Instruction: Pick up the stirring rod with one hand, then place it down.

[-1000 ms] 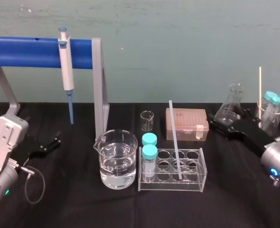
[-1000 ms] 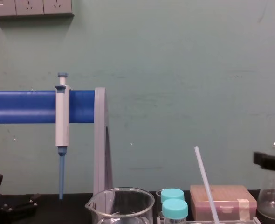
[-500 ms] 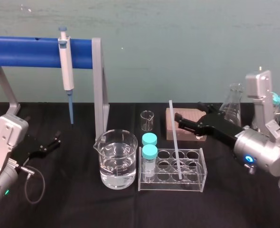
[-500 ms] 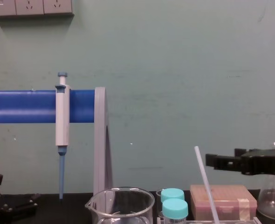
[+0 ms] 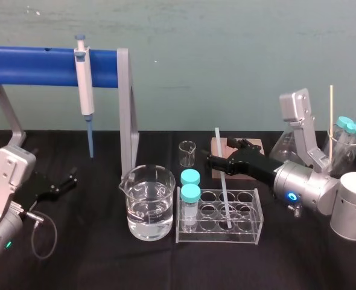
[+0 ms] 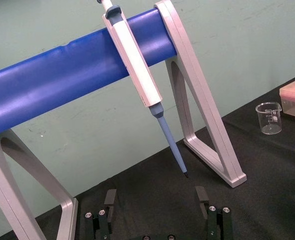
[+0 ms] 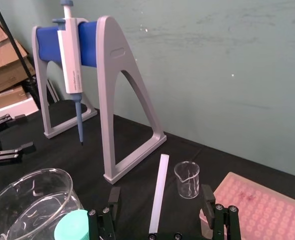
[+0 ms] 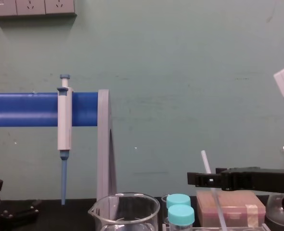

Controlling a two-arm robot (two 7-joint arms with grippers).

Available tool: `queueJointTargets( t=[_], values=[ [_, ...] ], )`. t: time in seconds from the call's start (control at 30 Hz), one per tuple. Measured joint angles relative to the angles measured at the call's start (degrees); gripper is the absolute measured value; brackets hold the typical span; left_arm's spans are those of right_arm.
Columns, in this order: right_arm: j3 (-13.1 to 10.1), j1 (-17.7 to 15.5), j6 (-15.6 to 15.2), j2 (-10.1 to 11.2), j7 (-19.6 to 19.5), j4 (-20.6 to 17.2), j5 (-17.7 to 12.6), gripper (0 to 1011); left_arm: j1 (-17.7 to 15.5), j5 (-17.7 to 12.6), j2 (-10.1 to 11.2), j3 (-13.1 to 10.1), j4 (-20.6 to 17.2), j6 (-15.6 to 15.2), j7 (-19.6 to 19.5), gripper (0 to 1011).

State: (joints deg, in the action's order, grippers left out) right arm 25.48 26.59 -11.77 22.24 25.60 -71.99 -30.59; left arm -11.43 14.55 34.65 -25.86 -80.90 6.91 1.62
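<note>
The stirring rod [image 5: 222, 181] is a thin white translucent rod that leans upright in a clear test-tube rack [image 5: 250, 232]. Its top [image 8: 204, 159] rises above the rack in the chest view. My right gripper [image 5: 220, 152] has reached in from the right at the rod's upper part. In the right wrist view the rod [image 7: 159, 185] stands between its two fingers [image 7: 112, 197], which are wide apart and do not touch it; the gripper is open. My left gripper [image 6: 155, 197] rests open and empty at the table's left [image 5: 63, 181].
A pipette [image 5: 84, 84] hangs on the blue stand [image 5: 39, 66]. A water-filled beaker [image 5: 146, 202], two teal-capped tubes [image 5: 190, 193] in the rack, a small beaker [image 5: 187, 153] and a pink tip box [image 8: 231, 207] surround the rod. A flask [image 5: 283, 142] stands at the right.
My right arm has swung left from the flask across the pink box, and its open fingers now stand on either side of the rod. The left arm and the rod have not moved.
</note>
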Motion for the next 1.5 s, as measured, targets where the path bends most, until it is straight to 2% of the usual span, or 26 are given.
queueJointTargets(
  t=[0.2, 0.5, 0.63, 0.77, 0.8, 0.87, 0.97, 1.0, 1.03, 1.07, 1.1, 1.13, 1.2, 1.23, 1.33, 1.37, 1.5],
  values=[
    [0.4, 0.8, -0.5, -0.5, 0.4, 1.2, 0.2, 1003, 0.0, 0.0, 0.0, 0.0, 0.0, 0.0, 0.0, 1000],
    [0.4, 0.7, -0.5, -0.4, 0.4, 1.1, 0.1, 1000, 0.0, 0.0, 0.0, 0.0, 0.0, 0.0, 0.0, 1000],
    [0.3, 0.7, -0.5, -0.4, 0.3, 1.1, 0.1, 934, 0.0, 0.0, 0.0, 0.0, 0.0, 0.0, 0.0, 1000],
    [0.3, 0.7, -0.5, -0.4, 0.3, 1.0, 0.1, 842, 0.0, 0.0, 0.0, 0.0, 0.0, 0.0, 0.0, 1000],
    [0.3, 0.7, -0.5, -0.4, 0.3, 1.0, 0.1, 789, 0.0, 0.0, 0.0, 0.0, 0.0, 0.0, 0.0, 1000],
    [0.3, 0.6, -0.4, -0.4, 0.3, 1.0, 0.1, 761, 0.0, 0.0, 0.0, 0.0, 0.0, 0.0, 0.0, 1000],
    [0.2, 0.6, -0.4, -0.4, 0.3, 1.0, 0.1, 638, 0.0, 0.0, 0.0, 0.0, 0.0, 0.0, 0.0, 1000],
    [0.2, 0.6, -0.4, -0.4, 0.3, 1.0, 0.1, 638, 0.0, 0.0, 0.0, 0.0, 0.0, 0.0, 0.0, 1000],
    [0.2, 0.6, -0.4, -0.4, 0.3, 0.9, 0.1, 578, 0.0, 0.0, 0.0, 0.0, 0.0, 0.0, 0.0, 1000],
    [0.2, 0.6, -0.4, -0.4, 0.3, 0.9, 0.1, 565, 0.0, 0.0, 0.0, 0.0, 0.0, 0.0, 0.0, 1000],
    [0.2, 0.6, -0.4, -0.4, 0.3, 0.9, 0.1, 496, 0.0, 0.0, 0.0, 0.0, 0.0, 0.0, 0.0, 1000],
    [0.2, 0.6, -0.4, -0.4, 0.3, 0.9, 0.1, 496, 0.0, 0.0, 0.0, 0.0, 0.0, 0.0, 0.0, 1000],
    [0.2, 0.6, -0.4, -0.3, 0.3, 0.9, 0.0, 435, 0.0, 0.0, 0.0, 0.0, 0.0, 0.0, 0.0, 1000],
    [0.2, 0.6, -0.4, -0.3, 0.3, 0.9, 0.0, 374, 0.0, 0.0, 0.0, 0.0, 0.0, 0.0, 0.0, 1000],
    [0.2, 0.6, -0.4, -0.3, 0.3, 0.9, 0.0, 314, 0.0, 0.0, 0.0, 0.0, 0.0, 0.0, 0.0, 1000],
    [0.2, 0.6, -0.4, -0.3, 0.3, 0.9, 0.0, 255, 0.0, 0.0, 0.0, 0.0, 0.0, 0.0, 0.0, 1000],
    [0.2, 0.6, -0.4, -0.3, 0.3, 0.9, 0.0, 138, 0.0, 0.0, 0.0, 0.0, 0.0, 0.0, 0.0, 1000]
  ],
)
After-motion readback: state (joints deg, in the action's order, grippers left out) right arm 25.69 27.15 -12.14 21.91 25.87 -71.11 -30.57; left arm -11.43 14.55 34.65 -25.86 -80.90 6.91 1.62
